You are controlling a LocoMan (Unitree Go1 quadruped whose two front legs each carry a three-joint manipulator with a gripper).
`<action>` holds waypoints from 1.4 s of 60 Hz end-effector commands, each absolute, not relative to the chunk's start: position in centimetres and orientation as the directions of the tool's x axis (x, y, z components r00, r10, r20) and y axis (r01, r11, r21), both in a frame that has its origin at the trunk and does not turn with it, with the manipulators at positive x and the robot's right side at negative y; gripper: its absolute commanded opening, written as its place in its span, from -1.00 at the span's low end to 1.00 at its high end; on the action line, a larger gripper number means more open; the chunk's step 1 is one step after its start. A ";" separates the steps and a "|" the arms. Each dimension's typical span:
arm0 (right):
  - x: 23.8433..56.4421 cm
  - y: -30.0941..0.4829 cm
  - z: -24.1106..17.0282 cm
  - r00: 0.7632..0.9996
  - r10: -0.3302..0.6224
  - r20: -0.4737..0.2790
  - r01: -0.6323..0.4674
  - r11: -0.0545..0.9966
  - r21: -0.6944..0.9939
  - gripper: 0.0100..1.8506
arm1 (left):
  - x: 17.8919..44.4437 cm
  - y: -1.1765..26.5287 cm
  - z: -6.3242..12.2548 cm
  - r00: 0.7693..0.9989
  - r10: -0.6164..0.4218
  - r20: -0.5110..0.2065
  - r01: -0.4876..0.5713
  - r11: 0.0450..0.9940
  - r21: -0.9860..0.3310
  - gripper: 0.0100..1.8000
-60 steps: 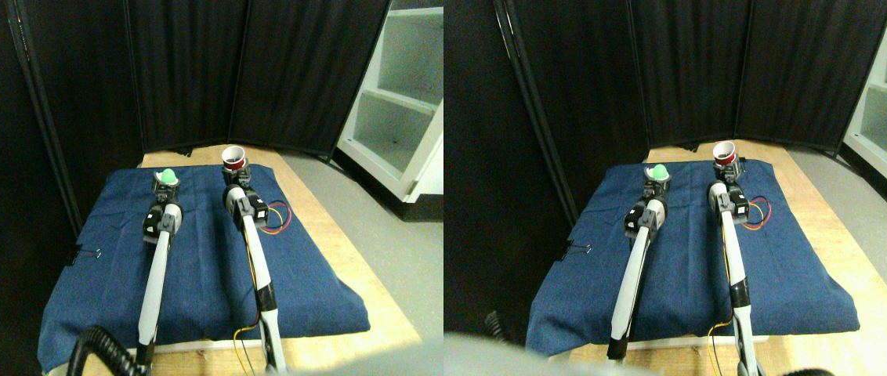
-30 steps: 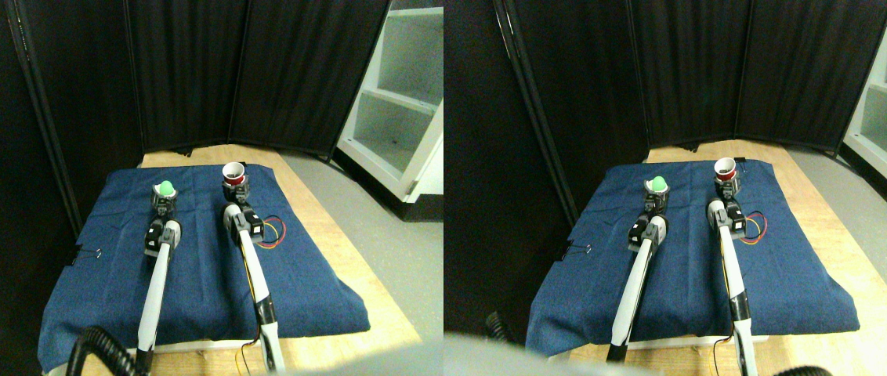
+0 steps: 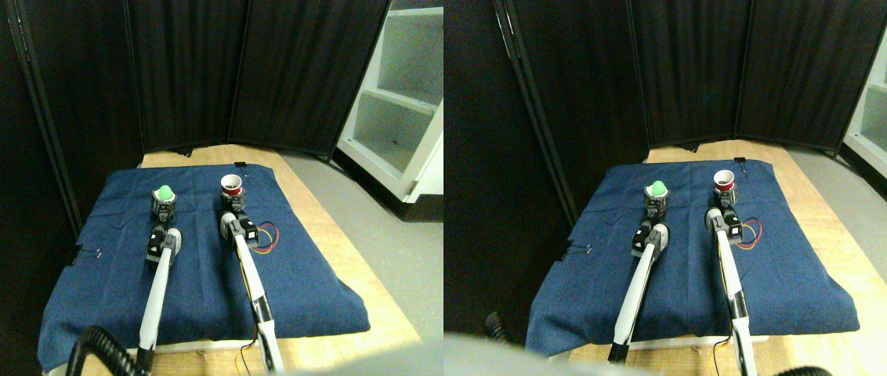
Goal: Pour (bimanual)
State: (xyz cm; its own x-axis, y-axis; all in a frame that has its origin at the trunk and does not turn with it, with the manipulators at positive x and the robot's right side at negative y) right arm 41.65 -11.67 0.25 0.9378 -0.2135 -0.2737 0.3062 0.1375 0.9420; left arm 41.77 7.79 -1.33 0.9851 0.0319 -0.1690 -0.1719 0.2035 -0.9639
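Red paper cup with white inside point(image 3: 232, 185) upright at right gripper point(image 3: 231, 200), seemingly clamped, jaw gap too small to judge. Pale cup holding green ball point(image 3: 164, 193) at left gripper point(image 3: 164, 209), likewise unclear. Both over dark blue cloth point(image 3: 99, 282) spread on light wooden board point(image 3: 349, 258), near far edge.

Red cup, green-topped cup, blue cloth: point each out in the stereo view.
red cup point(image 3: 232, 185), stereo pair view, left half: on its white rim, above the right manipulator.
green-topped cup point(image 3: 164, 193), stereo pair view, left half: on the green content at its mouth.
blue cloth point(image 3: 200, 274), stereo pair view, left half: bare fabric between the two manipulators.
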 end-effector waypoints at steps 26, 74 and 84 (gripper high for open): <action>42.1 -12.4 0.1 0.920 -0.224 -0.321 0.344 0.071 0.936 -0.50 | 41.9 8.1 -2.3 0.980 0.108 -0.169 -0.188 0.210 -0.959 -0.64; 41.6 -12.6 -0.2 0.886 -0.074 -0.457 0.461 0.038 0.887 0.62 | 40.5 8.9 -2.5 0.965 0.121 -0.234 -0.259 0.267 -0.928 0.45; 41.0 -12.5 0.2 0.896 -0.062 -0.440 0.442 0.038 0.896 0.66 | 40.3 9.1 -2.3 0.968 0.117 -0.220 -0.244 0.271 -0.931 0.63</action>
